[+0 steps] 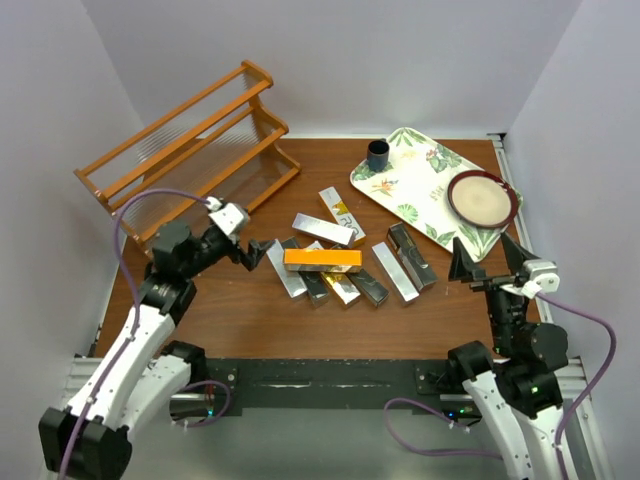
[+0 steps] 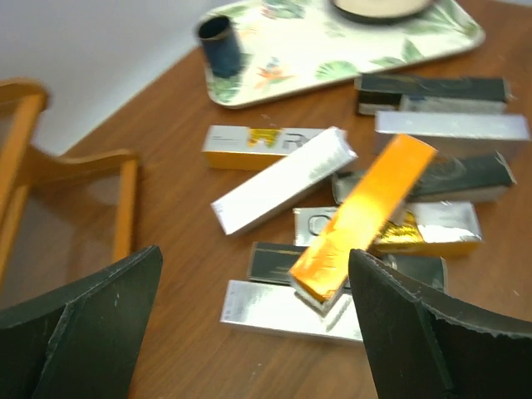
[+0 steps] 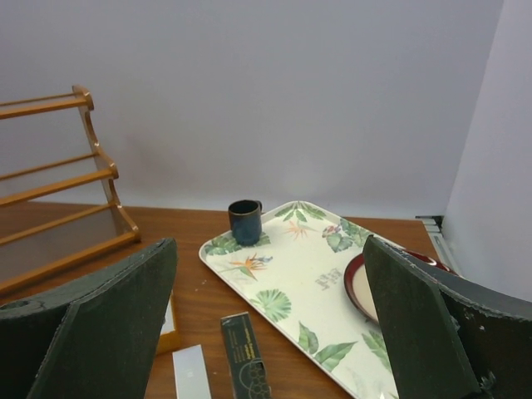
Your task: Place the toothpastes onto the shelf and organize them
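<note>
We find the left hand (image 1: pixel 256 253) spread wide and empty at the edge of the toothpastes (image 1: pixel 345 265), which lie heaped in the middle of the bench (image 1: pixel 250 320), none yet on the shelf (image 1: pixel 190 150) at the far left. The right hand (image 1: pixel 488 262) hangs open too, holding nothing, near the floral tray (image 1: pixel 405 185). We judge the orange carton (image 2: pixel 366 214) the best first pick: it rests on top of the pile, crosswise over others. We would close across its narrow sides near the middle, lift straight up so the cartons beneath are not dragged, then lay it lengthwise along a shelf tier.
</note>
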